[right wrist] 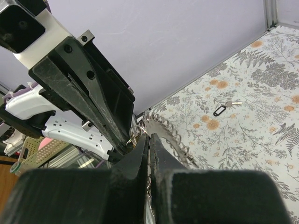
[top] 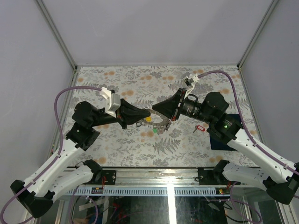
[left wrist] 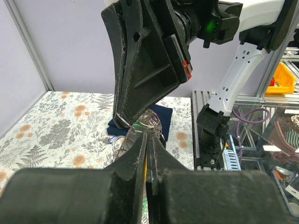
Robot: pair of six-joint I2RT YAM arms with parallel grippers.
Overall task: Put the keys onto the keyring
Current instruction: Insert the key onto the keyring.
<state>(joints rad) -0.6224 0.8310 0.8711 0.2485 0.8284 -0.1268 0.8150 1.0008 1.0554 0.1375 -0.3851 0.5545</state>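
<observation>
Fingertips nose to nose above mid-table: right gripper (top: 156, 112) clenched on the keyring (top: 161, 125) at its toothed rim, left gripper (top: 145, 115) clamped shut just opposite (on what, unclear), ring spreading toward the arms' bases; red-tagged key (top: 201, 128) beside the right arm.

Spreads a fern-and-orange-blossom print across the whole surface (top: 121, 79). Carries a dark blue cloth (top: 219, 141) near the right edge. Bears a red-tagged key (top: 200, 128) just left of that cloth, and a black-tagged key (right wrist: 219, 110) lying flat elsewhere on the print.
</observation>
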